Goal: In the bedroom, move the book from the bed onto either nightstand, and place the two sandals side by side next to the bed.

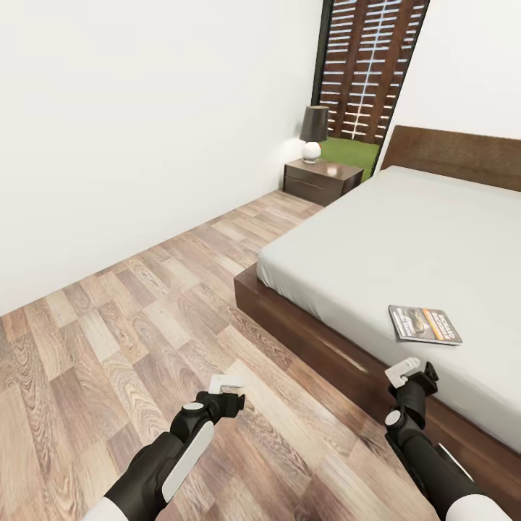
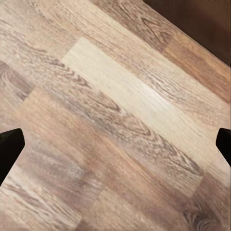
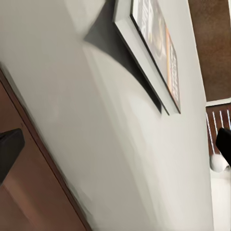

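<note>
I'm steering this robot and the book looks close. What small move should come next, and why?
Probably ease the right gripper forward and up over the mattress edge toward the book. Its jaws look open and empty, just short of the bed, with the book lying flat just beyond them.

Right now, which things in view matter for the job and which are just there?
For the job:
- book, lying flat on the bed near its edge
- nightstand by the headboard
- right claw, open, near the book
- left claw, open, over the floor

Just there:
- lamp on the nightstand
- window
</note>
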`<state>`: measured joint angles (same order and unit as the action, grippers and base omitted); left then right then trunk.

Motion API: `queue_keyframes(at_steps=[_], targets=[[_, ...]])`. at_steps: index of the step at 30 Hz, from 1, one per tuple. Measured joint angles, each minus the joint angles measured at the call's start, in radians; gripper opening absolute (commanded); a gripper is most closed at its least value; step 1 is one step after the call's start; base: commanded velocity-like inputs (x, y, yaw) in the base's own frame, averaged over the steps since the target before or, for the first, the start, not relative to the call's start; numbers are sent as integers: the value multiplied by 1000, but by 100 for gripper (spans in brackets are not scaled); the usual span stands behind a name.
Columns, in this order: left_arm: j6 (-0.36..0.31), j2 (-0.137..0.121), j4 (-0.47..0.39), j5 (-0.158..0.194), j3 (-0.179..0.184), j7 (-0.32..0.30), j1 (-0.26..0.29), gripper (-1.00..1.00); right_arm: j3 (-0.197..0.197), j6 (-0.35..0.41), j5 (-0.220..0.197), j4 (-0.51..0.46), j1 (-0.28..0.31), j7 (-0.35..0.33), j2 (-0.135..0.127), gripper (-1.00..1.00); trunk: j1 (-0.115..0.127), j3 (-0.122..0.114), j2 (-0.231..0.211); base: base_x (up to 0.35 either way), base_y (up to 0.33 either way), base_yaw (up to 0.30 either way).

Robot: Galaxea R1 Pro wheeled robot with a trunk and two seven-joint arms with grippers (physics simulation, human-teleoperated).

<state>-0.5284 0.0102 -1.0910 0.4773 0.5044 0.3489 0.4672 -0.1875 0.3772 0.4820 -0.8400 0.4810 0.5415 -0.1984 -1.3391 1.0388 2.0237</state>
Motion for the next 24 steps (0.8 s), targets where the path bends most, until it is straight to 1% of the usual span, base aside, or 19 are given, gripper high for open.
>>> queue_keyframes(at_steps=[7, 11, 16, 19, 24], targets=[[0, -1, -2, 0, 0, 4, 0, 100, -3, 0, 0, 2, 0, 0, -1, 100, 0, 0, 0, 248, -160, 0], [0, -2, -3, 0, -2, 21, 0, 100, -3, 2, 0, 2, 0, 0, -1, 100, 0, 0, 0, 185, -121, 0], [0, -1, -5, 1, -3, 56, 0, 100, -4, 4, 2, 3, 0, 0, -1, 100, 0, 0, 0, 49, -32, 0], [1, -2, -11, 1, -3, 60, 0, 100, -6, 3, 2, 3, 0, 0, -1, 100, 0, 0, 0, 10, -7, 0], [0, -3, -21, 2, -3, 63, 0, 100, -34, 4, 1, 3, 0, 1, -1, 100, 0, 0, 0, 2, -1, 0]])
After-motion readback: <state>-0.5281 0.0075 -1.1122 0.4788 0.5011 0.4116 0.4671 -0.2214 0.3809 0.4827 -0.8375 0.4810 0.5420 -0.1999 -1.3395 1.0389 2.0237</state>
